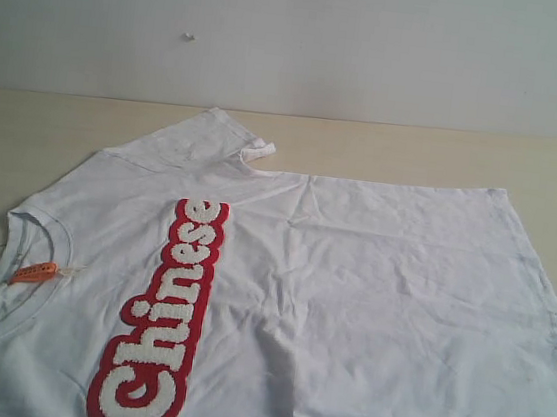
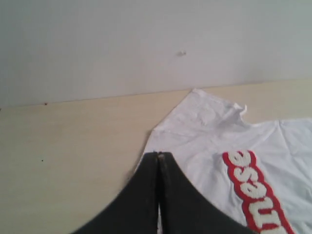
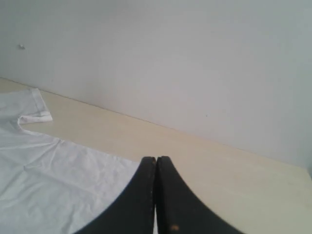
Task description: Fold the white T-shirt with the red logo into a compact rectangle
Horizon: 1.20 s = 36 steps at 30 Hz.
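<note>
Left wrist view: white T-shirt (image 2: 209, 131) just beyond the closed, empty left end effector (image 2: 159, 155)

Bright, flat, even light, no hard shadows; a thin dim band runs where the wall (image 1: 298, 40) meets the far edge of the worktop (image 1: 416, 154). The white T-shirt (image 1: 381, 281) is nearly washed out, wrinkles showing as faint bluish-grey shading. Every view is soft and hazy; the left gripper (image 2: 159, 155) and right gripper (image 3: 155, 159) are dark, blurry-edged shapes near the lens

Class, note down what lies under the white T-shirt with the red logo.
The white cotton T-shirt lies spread on a pale beige tabletop, which shows around its edges. Anything directly beneath the fabric is covered.
</note>
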Each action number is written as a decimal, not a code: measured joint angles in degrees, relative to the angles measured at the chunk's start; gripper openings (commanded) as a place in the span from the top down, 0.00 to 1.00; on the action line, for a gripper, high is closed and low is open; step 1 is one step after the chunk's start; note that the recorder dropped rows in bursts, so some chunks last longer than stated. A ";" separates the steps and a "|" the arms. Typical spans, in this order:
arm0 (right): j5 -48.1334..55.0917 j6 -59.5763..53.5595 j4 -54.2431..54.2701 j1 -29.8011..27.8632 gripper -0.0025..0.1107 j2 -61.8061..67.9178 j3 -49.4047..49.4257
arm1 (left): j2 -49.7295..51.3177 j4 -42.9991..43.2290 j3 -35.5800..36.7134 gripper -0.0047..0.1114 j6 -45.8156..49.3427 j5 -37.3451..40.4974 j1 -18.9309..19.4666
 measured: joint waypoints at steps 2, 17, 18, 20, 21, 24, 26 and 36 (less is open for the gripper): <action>0.05 -1.50 0.00 0.00 0.98 3.51 -1.93 | 3.88 -0.30 -3.77 0.96 4.52 3.96 -1.46; 16.45 -54.19 12.20 0.00 0.98 25.41 -11.36 | 29.22 -0.30 -19.73 0.96 46.98 15.05 -10.76; 17.98 -57.04 13.48 0.00 0.98 26.62 -11.63 | 30.90 -0.30 -20.12 0.96 49.71 15.61 -11.06; 20.68 -62.69 15.43 0.00 0.98 29.96 -12.34 | 34.90 -0.30 -20.84 0.96 55.28 16.61 -11.40; 21.48 -64.41 15.73 0.00 0.98 31.11 -12.57 | 36.70 -0.30 -21.25 0.96 57.02 16.90 -11.40; 22.80 -66.65 16.23 0.00 0.98 35.15 -13.46 | 40.94 -0.30 -23.14 0.96 62.33 17.80 -11.40; 23.40 -67.04 16.80 0.00 0.98 37.97 -14.18 | 44.38 -0.30 -24.69 0.96 65.68 18.64 -11.40; 26.23 -67.18 19.14 0.00 0.98 49.47 -14.94 | 53.93 1.92 -26.05 0.96 69.07 24.43 -11.40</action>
